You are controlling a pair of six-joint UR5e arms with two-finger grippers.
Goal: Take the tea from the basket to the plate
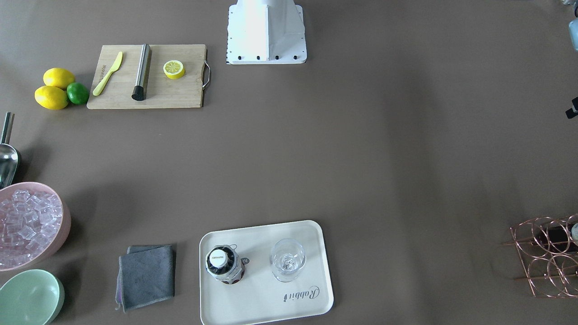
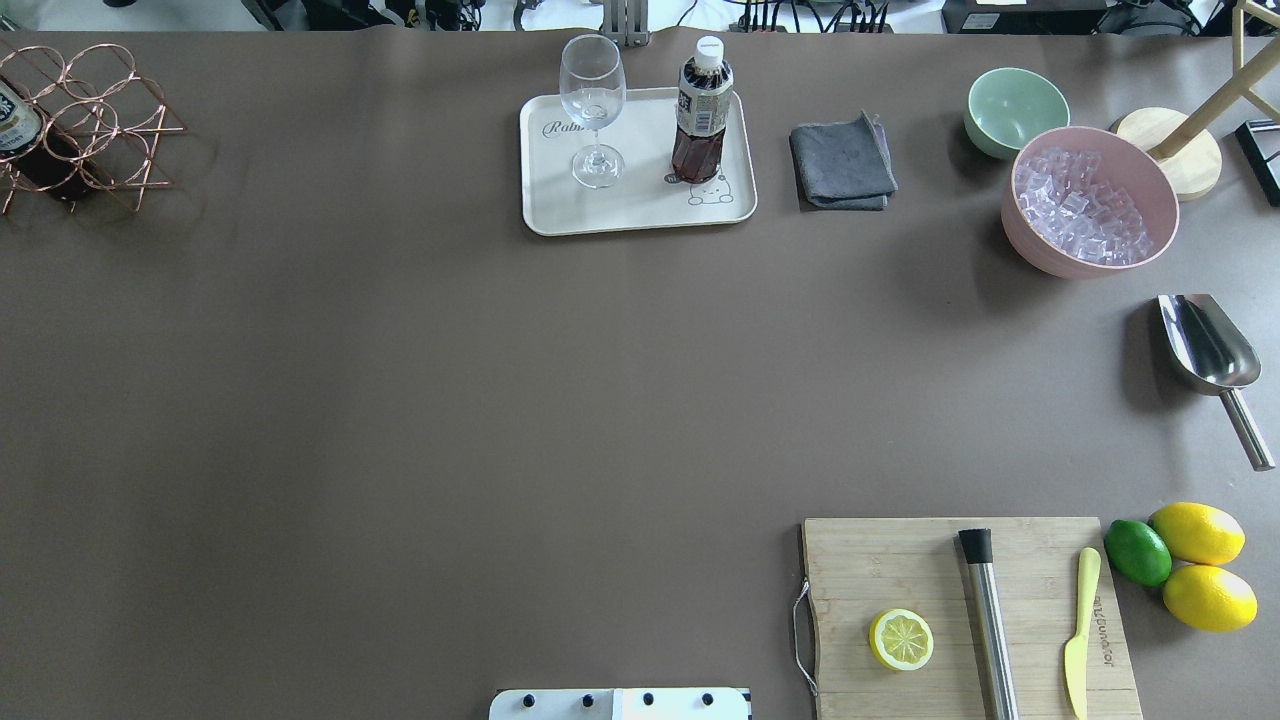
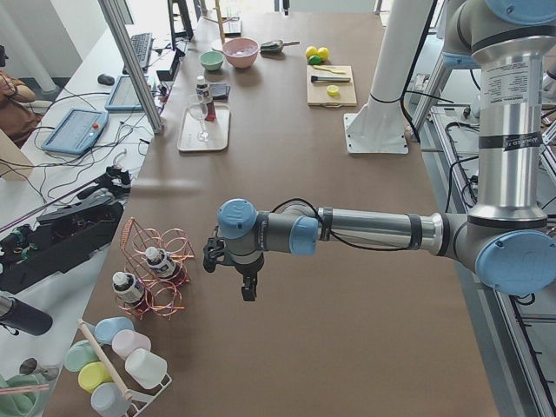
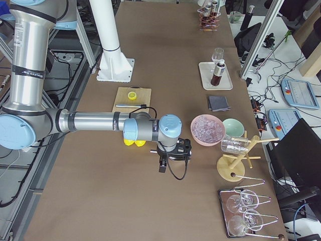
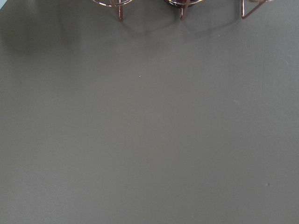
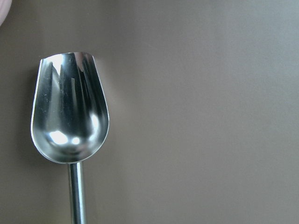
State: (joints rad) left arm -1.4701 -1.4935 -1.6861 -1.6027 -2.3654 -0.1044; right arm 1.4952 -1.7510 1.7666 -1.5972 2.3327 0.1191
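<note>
The tea [image 1: 225, 265] is a small bottle of dark red-brown drink with a white cap. It stands upright on the cream plate [image 1: 271, 298], beside a clear stemmed glass [image 1: 287, 259]. It also shows in the overhead view [image 2: 703, 110] on the plate [image 2: 640, 205]. The copper wire basket [image 2: 75, 115] sits at the table's far left corner and holds two similar bottles [image 3: 159, 261]. My left gripper [image 3: 246, 287] hangs over bare table near the basket [image 3: 161, 269]. My right gripper [image 4: 163, 165] hangs near the pink bowl. I cannot tell whether either is open or shut.
A grey cloth [image 2: 843, 162], green bowl [image 2: 1015, 108], pink bowl of ice [image 2: 1088, 200] and metal scoop [image 2: 1210, 360] lie on the right. A cutting board [image 2: 965, 620] with half lemon, muddler and knife sits near the base, with lemons and a lime [image 2: 1138, 552] beside it.
</note>
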